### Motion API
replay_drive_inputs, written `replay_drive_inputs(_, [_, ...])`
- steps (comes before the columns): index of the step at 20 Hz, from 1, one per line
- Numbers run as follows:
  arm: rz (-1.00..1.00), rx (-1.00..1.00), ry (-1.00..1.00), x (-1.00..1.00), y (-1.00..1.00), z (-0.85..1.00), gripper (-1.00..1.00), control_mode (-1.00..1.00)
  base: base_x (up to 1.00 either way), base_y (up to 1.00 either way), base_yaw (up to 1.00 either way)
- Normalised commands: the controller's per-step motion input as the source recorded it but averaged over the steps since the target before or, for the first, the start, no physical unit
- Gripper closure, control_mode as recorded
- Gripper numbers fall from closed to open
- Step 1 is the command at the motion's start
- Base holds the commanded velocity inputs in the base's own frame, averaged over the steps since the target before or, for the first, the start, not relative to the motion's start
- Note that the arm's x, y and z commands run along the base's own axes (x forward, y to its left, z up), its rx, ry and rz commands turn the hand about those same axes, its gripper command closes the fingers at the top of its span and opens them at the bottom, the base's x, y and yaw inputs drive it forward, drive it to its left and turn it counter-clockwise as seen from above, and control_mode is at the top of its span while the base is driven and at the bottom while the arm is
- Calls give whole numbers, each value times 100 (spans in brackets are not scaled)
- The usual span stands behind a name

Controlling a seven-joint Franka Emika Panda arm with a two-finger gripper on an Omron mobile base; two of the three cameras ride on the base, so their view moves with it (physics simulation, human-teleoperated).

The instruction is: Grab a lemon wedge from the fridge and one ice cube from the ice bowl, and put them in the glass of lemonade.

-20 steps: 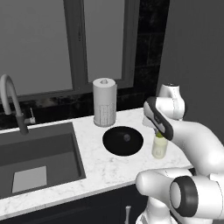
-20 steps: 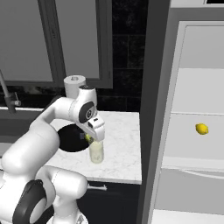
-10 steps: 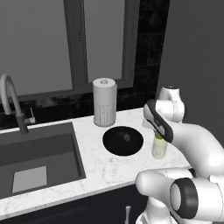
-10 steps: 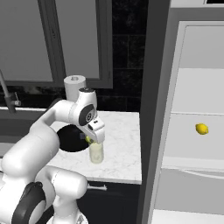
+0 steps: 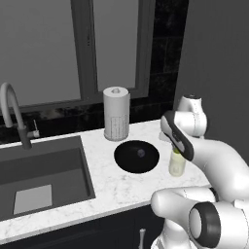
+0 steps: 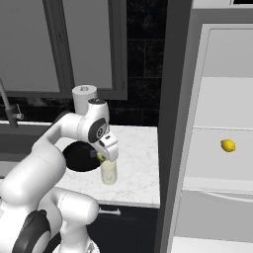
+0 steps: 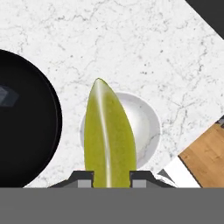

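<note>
My gripper is shut on the lemon wedge, a pointed yellow-green piece that sticks out between the finger tips. Right beneath it stands the glass of lemonade, its round mouth under the wedge's tip. From the base, the gripper hovers just over the glass, and the wedge shows above the glass. Left of the glass lies the black ice bowl with an ice cube in it; the cube also shows in the hand view. The fridge stands open at the right.
A white paper towel roll stands behind the bowl. The grey sink and its faucet take up the counter's left. A whole round lemon lies on a fridge shelf. The fridge's dark side wall borders the counter on the right.
The hand has sunk slightly toward the glass with the lemon wedge still held. Nothing else has moved.
</note>
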Motion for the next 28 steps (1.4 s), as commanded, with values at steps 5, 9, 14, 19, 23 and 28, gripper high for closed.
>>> replay_drive_inputs(5, [0,0,0,0,-19,0,100,-100,0,0,0])
replay_drive_inputs(9, [0,0,0,0,-3,-1,100,-100,0,0,0])
replay_drive_inputs(14, [-1,0,0,13,6,0,100,-100,0,0,0])
replay_drive_inputs(19, [-1,0,0,17,11,0,100,-100,0,0,0])
replay_drive_inputs(23, [0,0,0,0,-3,0,100,-100,0,0,0])
replay_drive_inputs(28, [0,0,0,1,-22,0,100,-100,0,0,0])
